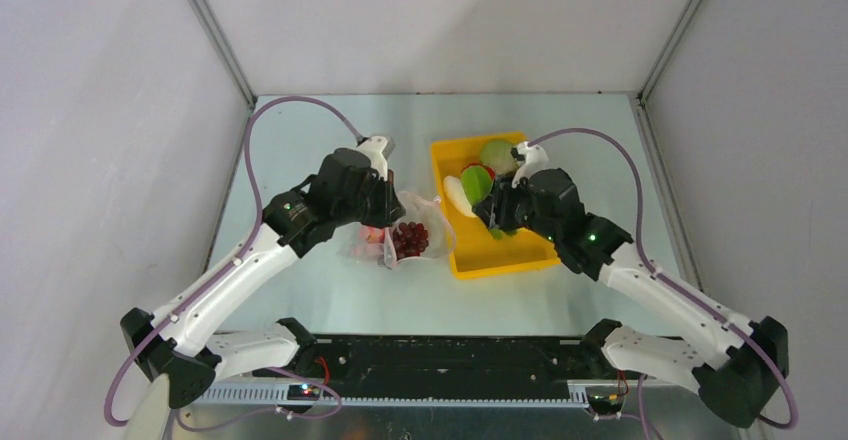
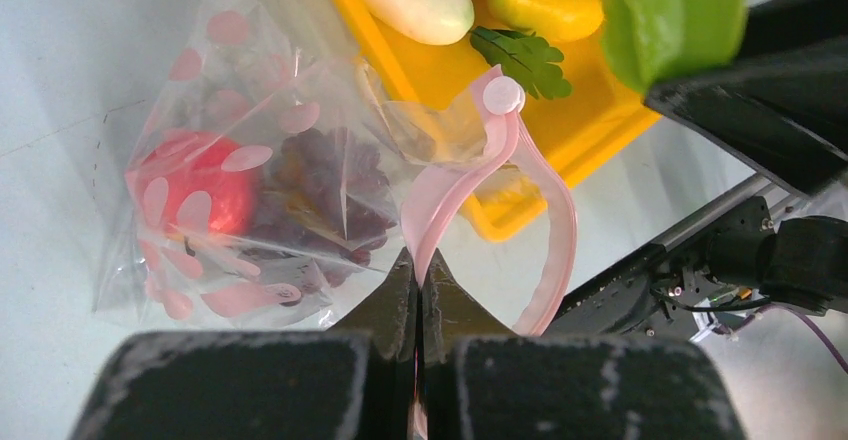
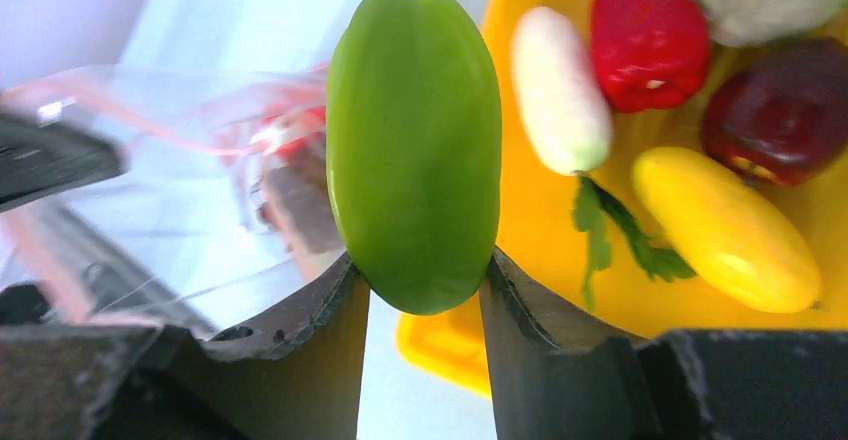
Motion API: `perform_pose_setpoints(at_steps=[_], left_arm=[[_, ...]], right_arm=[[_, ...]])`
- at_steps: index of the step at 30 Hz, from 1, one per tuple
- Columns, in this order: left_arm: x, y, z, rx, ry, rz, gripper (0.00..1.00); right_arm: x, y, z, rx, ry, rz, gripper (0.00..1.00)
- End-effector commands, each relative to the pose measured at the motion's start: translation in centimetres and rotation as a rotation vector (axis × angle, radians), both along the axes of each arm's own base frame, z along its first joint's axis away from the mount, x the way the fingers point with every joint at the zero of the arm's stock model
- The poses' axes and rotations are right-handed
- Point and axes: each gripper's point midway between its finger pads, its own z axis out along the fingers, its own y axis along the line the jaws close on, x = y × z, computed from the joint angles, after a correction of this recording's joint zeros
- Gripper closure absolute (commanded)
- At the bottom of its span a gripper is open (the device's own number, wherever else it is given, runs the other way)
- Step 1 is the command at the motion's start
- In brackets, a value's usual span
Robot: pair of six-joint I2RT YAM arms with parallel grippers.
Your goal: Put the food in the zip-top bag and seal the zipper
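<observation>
Our left gripper (image 2: 420,270) has its jaws pinched flat on the thin pink zipper (image 2: 470,175), a soft strip curling open at the mouth of the zip-top bag (image 2: 250,160). The bag is clear, crinkled film printed with pale pink ovals. Inside lie knobbly dark grapes (image 2: 320,190) and a glossy red piece (image 2: 195,190). In the top view the bag sits on the pale table (image 1: 330,290), with the rigid yellow tray (image 3: 440,350) just beside it at 3 o'clock. Our right gripper (image 3: 420,280) clamps a smooth, lobed green pepper (image 3: 415,150) upright. The tray holds a white radish (image 3: 560,90), a red pepper (image 3: 648,40), a dark apple (image 3: 785,110) and an oval yellow piece (image 3: 725,230).
</observation>
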Motion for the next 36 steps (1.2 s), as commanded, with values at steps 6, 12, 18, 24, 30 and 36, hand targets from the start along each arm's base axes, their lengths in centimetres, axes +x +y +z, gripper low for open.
perform_pose_setpoints(at_steps=[6, 12, 18, 24, 30, 36], left_arm=[[0.3, -0.6, 1.8, -0.057, -0.053, -0.033, 1.00], [0.1, -0.5, 2.0, -0.066, -0.058, -0.034, 1.00], [0.1, -0.5, 2.1, -0.071, -0.063, -0.033, 1.00], [0.2, -0.4, 2.1, -0.072, -0.063, -0.032, 1.00], [0.2, -0.3, 2.1, -0.073, -0.064, -0.023, 1.00], [0.4, -0.1, 2.0, -0.067, -0.064, -0.013, 1.00]], right_arm=[[-5.6, 6.7, 5.8, 0.132, -0.183, 0.355, 0.74], [-6.3, 9.4, 5.3, 0.166, -0.167, 0.416, 0.69], [-5.9, 9.3, 3.6, 0.128, -0.121, 0.380, 0.52], [-6.1, 9.9, 3.1, 0.119, -0.115, 0.396, 0.45], [-5.5, 10.0, 2.6, 0.022, -0.122, 0.363, 0.37], [-5.1, 9.1, 4.5, 0.037, -0.179, 0.318, 0.07]])
